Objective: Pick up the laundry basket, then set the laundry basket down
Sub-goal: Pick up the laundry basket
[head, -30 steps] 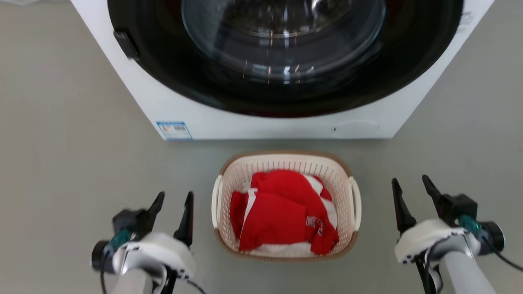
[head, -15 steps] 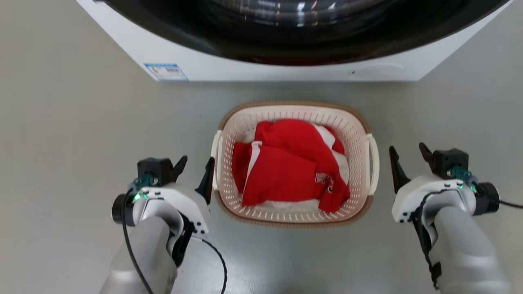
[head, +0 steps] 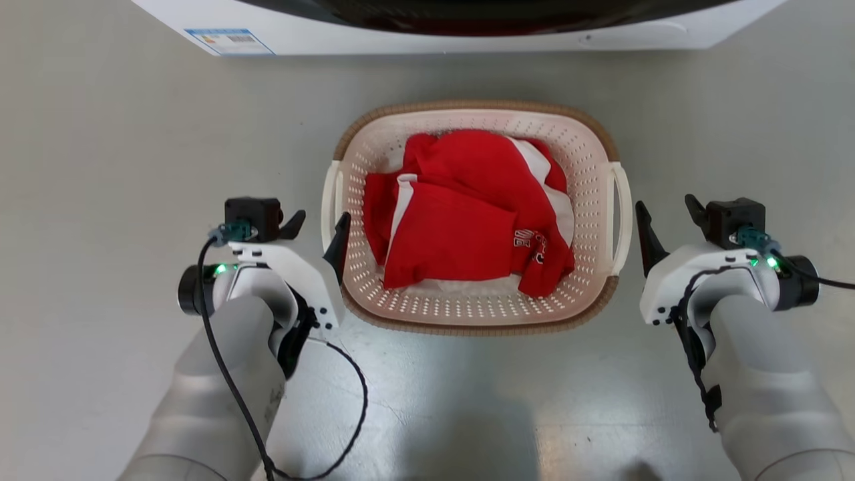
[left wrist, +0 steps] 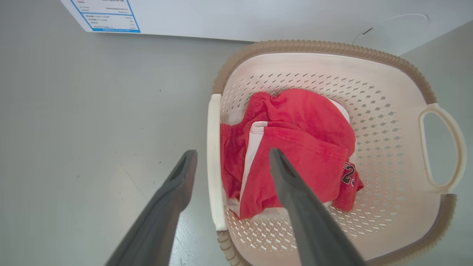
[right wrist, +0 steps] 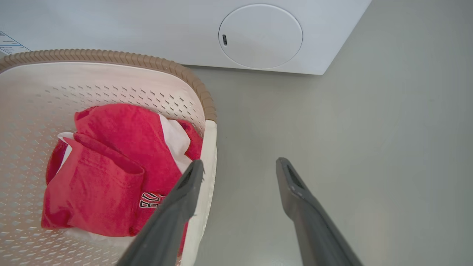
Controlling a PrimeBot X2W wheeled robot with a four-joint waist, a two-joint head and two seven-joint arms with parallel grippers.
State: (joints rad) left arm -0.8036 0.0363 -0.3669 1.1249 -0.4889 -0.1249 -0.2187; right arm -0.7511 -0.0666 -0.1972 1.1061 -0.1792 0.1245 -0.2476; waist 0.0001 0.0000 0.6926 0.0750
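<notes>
Bare grey floor [head: 100, 167] clear on both outer sides of cream perforated plastic laundry basket with tan woven-look rim [head: 467, 105]. White loop side handles unblocked, gaps see-through: left handle [head: 324, 200], right handle [head: 626, 207]. Spread fingers of left gripper [head: 320, 219] astride left handle, one over floor, one over basket interior. Spread fingers of right gripper [head: 664, 204] just outside right handle, inner finger close by it, contact unclear. Interior filled low by crumpled red-and-white garment [head: 467, 220]. Far side tight: white washing machine front [head: 334, 37] near rim, narrow floor strip between. Black cable [head: 365, 401] looped over floor by left forearm.
</notes>
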